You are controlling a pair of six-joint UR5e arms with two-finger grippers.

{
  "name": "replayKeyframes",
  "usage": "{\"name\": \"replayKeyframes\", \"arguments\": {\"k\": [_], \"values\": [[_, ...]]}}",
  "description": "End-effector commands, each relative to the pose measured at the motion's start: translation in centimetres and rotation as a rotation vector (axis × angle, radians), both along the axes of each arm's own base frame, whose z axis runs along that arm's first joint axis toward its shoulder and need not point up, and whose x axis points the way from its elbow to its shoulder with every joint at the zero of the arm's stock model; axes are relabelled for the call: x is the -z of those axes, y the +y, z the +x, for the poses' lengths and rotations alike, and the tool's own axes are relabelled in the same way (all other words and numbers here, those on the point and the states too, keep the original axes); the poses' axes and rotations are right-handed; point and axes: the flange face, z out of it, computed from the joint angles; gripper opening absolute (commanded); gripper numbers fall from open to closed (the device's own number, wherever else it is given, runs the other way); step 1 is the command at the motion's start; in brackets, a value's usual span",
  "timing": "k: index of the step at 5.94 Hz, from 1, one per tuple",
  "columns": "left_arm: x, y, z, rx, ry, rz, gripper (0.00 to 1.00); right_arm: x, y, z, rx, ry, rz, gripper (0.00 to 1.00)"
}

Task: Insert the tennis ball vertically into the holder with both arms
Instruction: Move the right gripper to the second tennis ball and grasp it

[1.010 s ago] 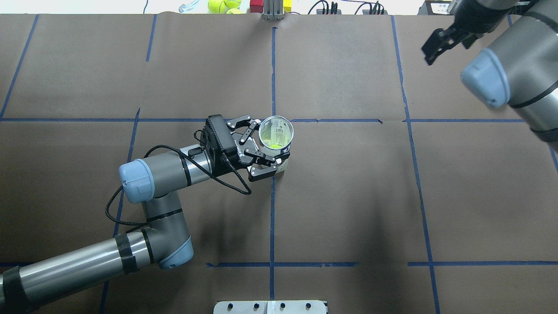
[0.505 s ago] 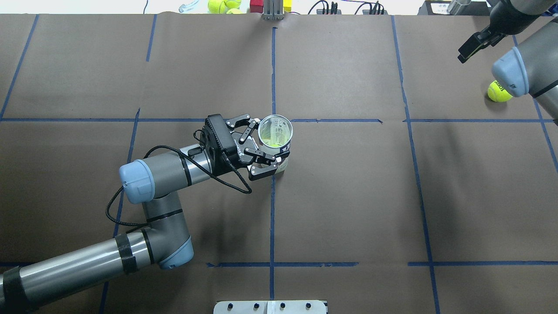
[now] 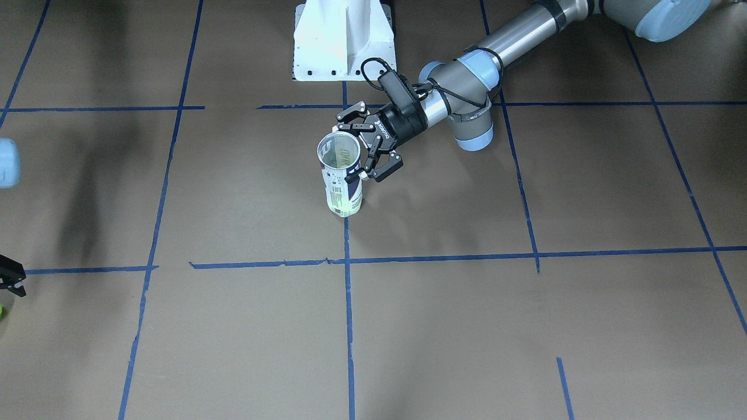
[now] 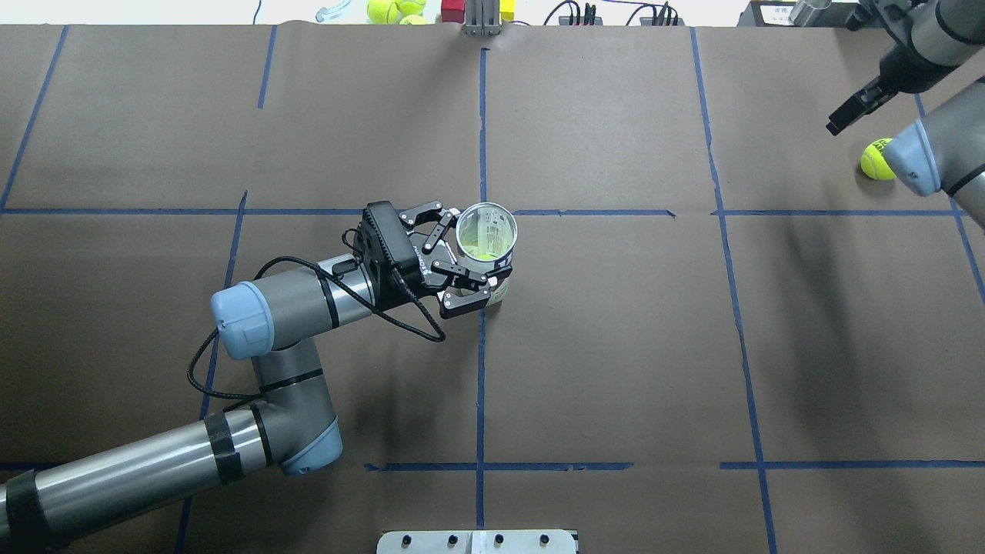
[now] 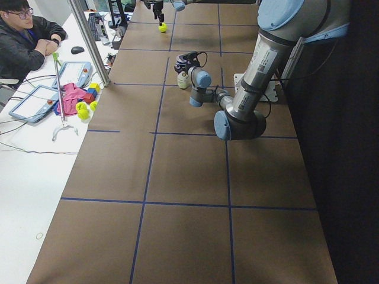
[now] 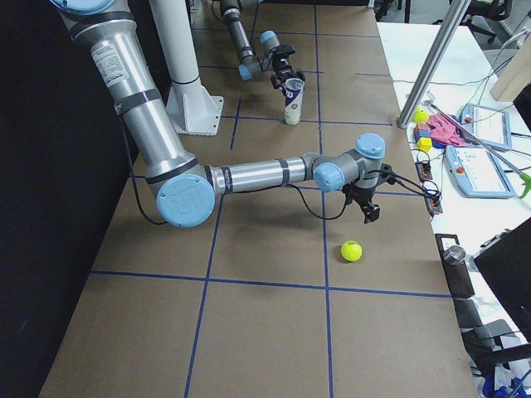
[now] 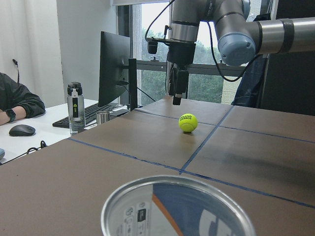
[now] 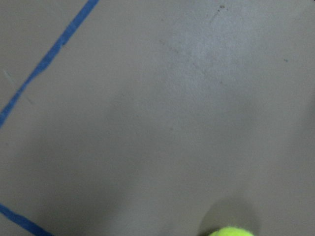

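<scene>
The holder (image 4: 492, 227), a clear tube with a navy-and-white label, stands upright at the table's middle; it also shows in the front view (image 3: 343, 186) and from the right end (image 6: 292, 104). A yellow-green ball (image 4: 483, 254) lies inside it. My left gripper (image 4: 465, 261) (image 3: 362, 149) is shut on the holder's side. A second tennis ball (image 4: 876, 159) (image 6: 352, 250) (image 7: 187, 123) lies on the table at the far right. My right gripper (image 4: 843, 123) (image 6: 371, 215) (image 7: 176, 101) hangs above and beside this ball, open and empty. The ball's top shows in the right wrist view (image 8: 231, 231).
The white pedestal base (image 3: 344, 41) (image 4: 477, 542) stands at the robot's side of the table. Spare tennis balls (image 4: 392, 9) and coloured blocks lie on the white bench beyond the far edge. An operator (image 5: 23, 35) sits at that bench.
My right arm has swung to the right and back, which uncovers the tennis ball on the table; its gripper now hangs near that ball. The left arm and the holder have not moved.
</scene>
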Motion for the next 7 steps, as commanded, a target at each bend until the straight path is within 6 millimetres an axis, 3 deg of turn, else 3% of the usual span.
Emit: {"name": "replayKeyframes", "arguments": {"k": [1, 4, 7], "values": [[0.0, 0.0, 0.0, 0.001, -0.001, -0.001, 0.91, -4.5, 0.3, 0.5, 0.031, 0.036, 0.037, 0.99], [0.0, 0.1, 0.1, -0.001, -0.001, -0.001, 0.91, -7.9, 0.8, 0.6, 0.035, 0.146, 0.039, 0.99], [-0.1, 0.1, 0.1, -0.002, -0.003, -0.001, 0.91, -8.5, 1.5, -1.4, 0.058, 0.173, 0.040, 0.99]]}}
